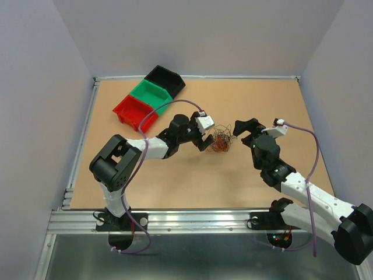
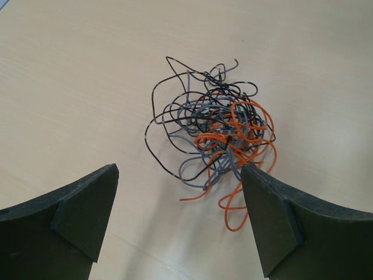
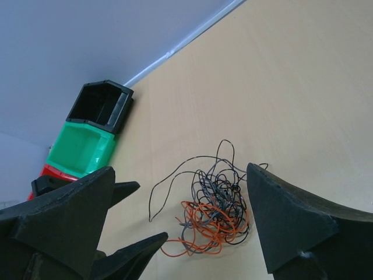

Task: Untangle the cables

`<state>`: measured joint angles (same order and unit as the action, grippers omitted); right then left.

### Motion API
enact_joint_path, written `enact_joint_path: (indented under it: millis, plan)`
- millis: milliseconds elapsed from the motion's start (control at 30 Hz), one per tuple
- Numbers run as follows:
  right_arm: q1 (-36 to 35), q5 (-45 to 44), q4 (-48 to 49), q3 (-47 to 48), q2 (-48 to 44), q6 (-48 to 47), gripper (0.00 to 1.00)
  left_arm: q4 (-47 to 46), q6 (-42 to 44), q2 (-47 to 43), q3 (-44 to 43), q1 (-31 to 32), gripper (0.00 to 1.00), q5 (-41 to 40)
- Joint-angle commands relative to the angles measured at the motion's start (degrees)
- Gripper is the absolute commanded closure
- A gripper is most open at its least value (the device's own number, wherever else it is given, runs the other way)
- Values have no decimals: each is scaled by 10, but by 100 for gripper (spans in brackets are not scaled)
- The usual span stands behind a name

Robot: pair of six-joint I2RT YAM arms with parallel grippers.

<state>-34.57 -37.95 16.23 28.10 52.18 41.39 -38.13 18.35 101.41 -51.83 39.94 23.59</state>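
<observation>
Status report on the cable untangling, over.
Open and empty: left hand and right hand, either side of the cables. Cables one tangled clump on the table, none gripped. Three bins well off, nothing blocking.

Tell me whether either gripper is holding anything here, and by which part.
Nothing is held: left gripper and right gripper are both open, the cables lying tangled between them.

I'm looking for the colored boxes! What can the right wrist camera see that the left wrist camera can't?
Only the right wrist view shows the black bin, green bin and red bin in a row near the wall, past the open right gripper. Only the left wrist view looks closely down on the tangle between the open left gripper fingers. Both show the tangled cables on the tan table.
</observation>
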Motion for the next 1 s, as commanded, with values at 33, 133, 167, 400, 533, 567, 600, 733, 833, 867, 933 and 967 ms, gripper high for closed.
enact_joint_path:
  millis: [33, 133, 167, 400, 533, 567, 600, 733, 833, 867, 933, 967]
  plan:
    - [-4, -20, 5, -14, 1, 2, 0, -19, -7, 45, -65, 10, 24, -45]
    - [-4, -20, 6, -15, 7, 1, 0, -20, -22, 82, -122, 10, 62, -50]
    - [-4, -17, 5, -16, 9, 1, 0, -18, -23, 88, -128, 11, 79, -45]
    - [-3, 37, 26, -16, 49, 2, 2, -102, -114, -31, -37, -55, 100, 188]
    - [-3, 129, 79, -19, 87, -37, 2, -172, -248, -59, -17, -95, 100, 320]
    - [-4, 165, 91, -21, 93, -53, 2, -186, -269, -53, -20, -99, 100, 342]
    - [-3, 182, 102, -22, 100, -62, 2, -193, -284, -51, -20, -101, 100, 362]
    - [-3, 234, 151, -26, 140, -94, 3, -222, -327, -52, -2, -101, 100, 426]
    - [-4, 272, 169, -19, 164, -104, 5, -229, -328, -69, 7, -101, 100, 432]
    - [-3, 279, 173, -17, 170, -108, 5, -229, -329, -75, 12, -101, 100, 434]
    - [-4, 300, 184, -13, 183, -110, 5, -232, -338, -90, 17, -101, 100, 443]
    - [-3, 307, 189, -11, 196, -110, 5, -237, -346, -96, 20, -101, 100, 448]
